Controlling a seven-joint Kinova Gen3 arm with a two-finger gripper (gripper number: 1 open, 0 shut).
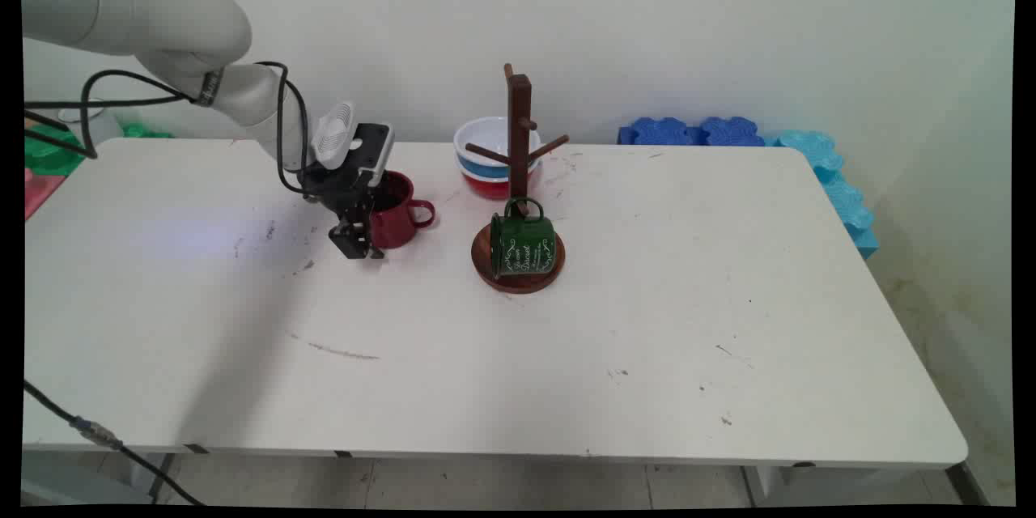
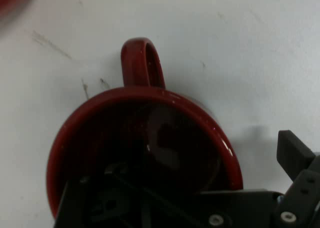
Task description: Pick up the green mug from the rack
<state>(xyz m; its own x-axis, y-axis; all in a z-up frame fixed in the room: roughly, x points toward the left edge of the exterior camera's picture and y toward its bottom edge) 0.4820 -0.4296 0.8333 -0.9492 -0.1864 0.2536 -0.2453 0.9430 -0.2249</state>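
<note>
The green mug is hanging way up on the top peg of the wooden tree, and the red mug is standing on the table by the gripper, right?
Not quite. The green mug isn't on the top peg: in the main view it sits low at the foot of the tree, over its round base. The rest is right: the red mug stands on the table by the gripper.

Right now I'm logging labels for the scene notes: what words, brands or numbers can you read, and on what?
Green mug on the mug tree's base: white ornate script, too small to read.
Red mug, by the gripper: no text visible.
Striped bowl: none visible.
Nothing else legible.
</note>
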